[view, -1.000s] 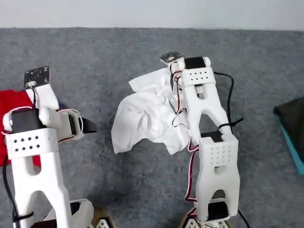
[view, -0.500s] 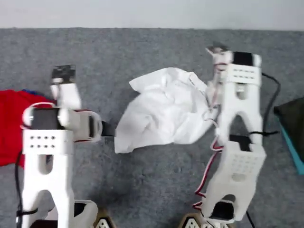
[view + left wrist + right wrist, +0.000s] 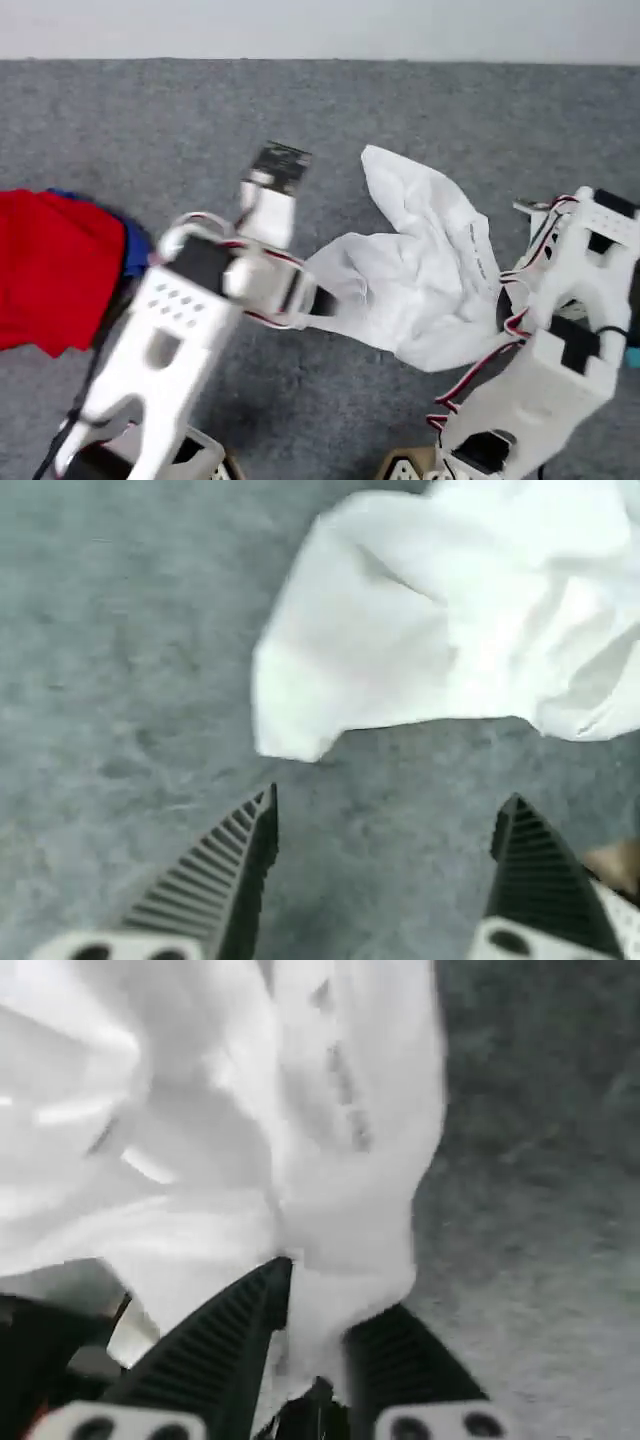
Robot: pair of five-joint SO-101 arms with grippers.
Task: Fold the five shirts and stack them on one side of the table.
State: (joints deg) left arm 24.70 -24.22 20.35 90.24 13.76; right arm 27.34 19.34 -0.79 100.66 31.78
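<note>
The grey bench (image 3: 450, 110) carries one loose white shirt (image 3: 425, 280), rumpled and not yet folded, lying about mid-bench. Well off to the white shirt's left sits a red shirt (image 3: 50, 265) with a bit of blue cloth (image 3: 137, 250) under it. I take that for the pile still to be folded, which would explain why the white one lies apart in open space to be spread.

The right arm (image 3: 560, 340) stands against the white shirt's right edge, bent low. As far as I can make out, its pincer (image 3: 330, 1295) is closed on a bunch of that cloth, likely to anchor that side. The left arm (image 3: 190, 320) leans in from the white shirt's left, wrist pitched down. Its pincer (image 3: 390, 805) gapes wide with nothing in it, just short of the white shirt's nearest corner, probably lined up to take it.
</note>
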